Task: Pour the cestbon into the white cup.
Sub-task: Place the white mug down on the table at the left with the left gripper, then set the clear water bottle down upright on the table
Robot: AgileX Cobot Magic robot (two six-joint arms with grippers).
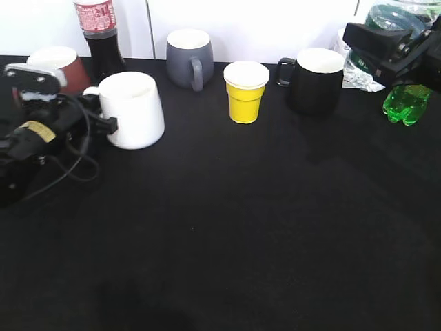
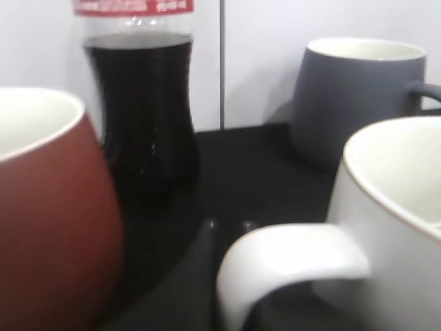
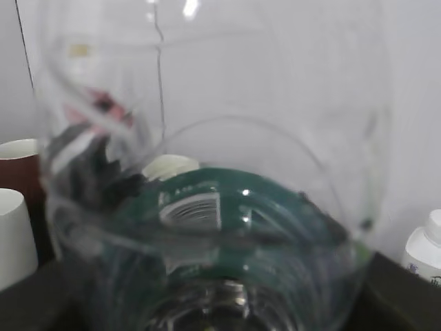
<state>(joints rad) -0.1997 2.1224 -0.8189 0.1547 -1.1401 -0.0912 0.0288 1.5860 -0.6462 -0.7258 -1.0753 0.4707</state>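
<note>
The right gripper (image 1: 386, 52) sits at the far right edge of the table, raised above the bright green soda bottle (image 1: 406, 103); the cestbon (image 3: 227, 227) fills the right wrist view, clear ribbed wall and dark green label pressed close to the lens, so it is held, with the fingers visible around it; its long axis seems to run away from the camera, roughly leaning rather than upright. The white cup (image 1: 132, 109) stands at the far left, well apart from the bottle, with the yellow cup (image 1: 246, 91) and black mug (image 1: 315, 79) between them; the left gripper (image 1: 103, 123) is at its handle (image 2: 289, 265), closed around the loop; so the pour turns on carrying the bottle leftward across the row.
</note>
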